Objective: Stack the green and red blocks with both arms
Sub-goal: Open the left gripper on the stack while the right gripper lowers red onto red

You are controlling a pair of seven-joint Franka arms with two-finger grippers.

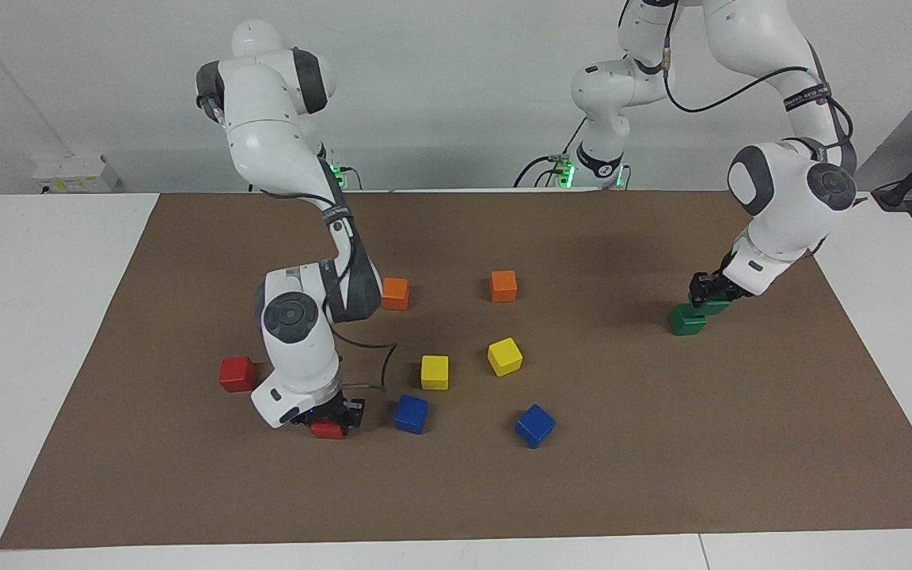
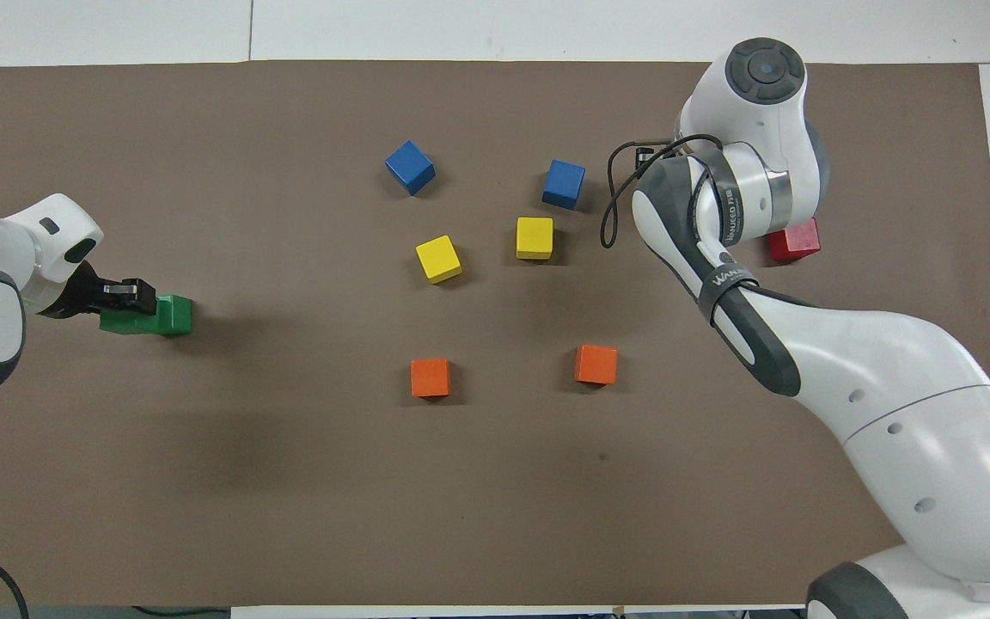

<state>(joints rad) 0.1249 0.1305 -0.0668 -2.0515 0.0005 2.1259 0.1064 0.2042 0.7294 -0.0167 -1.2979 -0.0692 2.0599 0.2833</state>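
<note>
Brown mat (image 1: 662,443): facing view, right gripper (image 1: 329,423) clenches a red block (image 1: 328,430), second red block (image 1: 237,374) beside it. Overhead view, left gripper (image 2: 121,297) grasps a green block (image 2: 121,321) against another green block (image 2: 174,313).

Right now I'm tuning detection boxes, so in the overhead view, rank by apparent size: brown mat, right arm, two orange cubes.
1. brown mat
2. right arm
3. orange cubes, tied: the one toward the left arm's end and the one toward the right arm's end look alike.
</note>
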